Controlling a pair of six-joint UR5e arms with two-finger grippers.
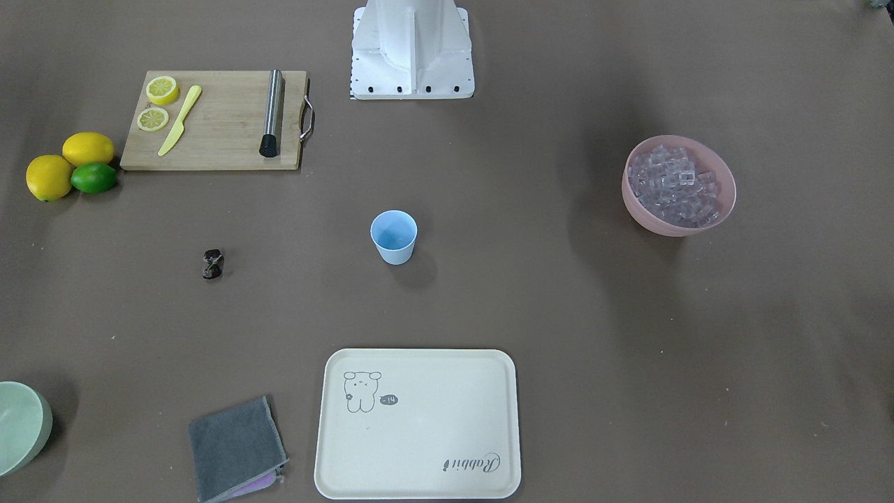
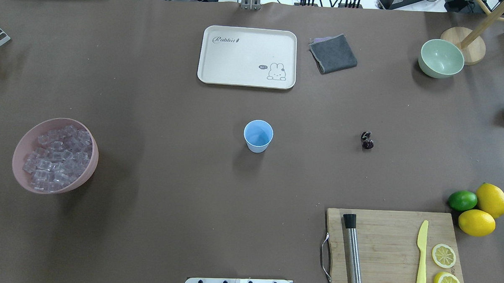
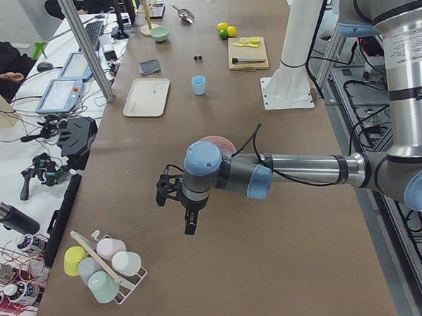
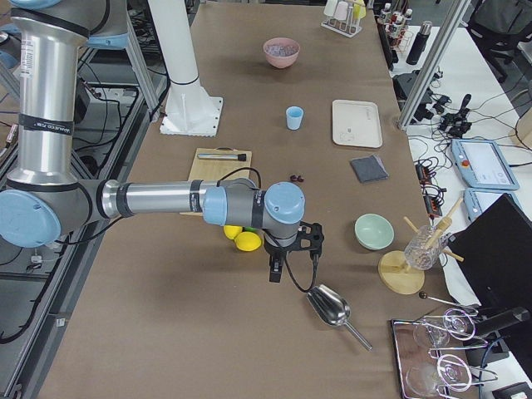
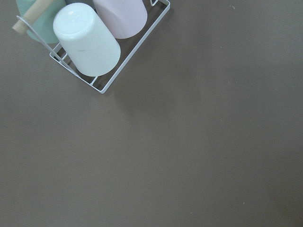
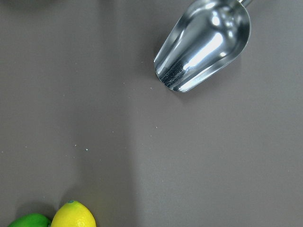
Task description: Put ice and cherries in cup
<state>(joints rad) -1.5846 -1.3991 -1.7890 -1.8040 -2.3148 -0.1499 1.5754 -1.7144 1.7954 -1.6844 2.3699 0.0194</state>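
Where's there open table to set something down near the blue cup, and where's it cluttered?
Bare table lies between the cup and the pink bowl of ice, the widest patch. Also clear: between cup and tray, and between cup and cherries. Crowded: the corner with the cutting board, lemons and lime.

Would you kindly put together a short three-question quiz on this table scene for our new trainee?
1. Fill in: the ice sits in the ____ bowl.
2. The cherries lie: A on the cutting board; B on the bare table; C on the tray.
3. True or false: the light-blue cup already holds ice.
Key: 1 pink; 2 B; 3 false.
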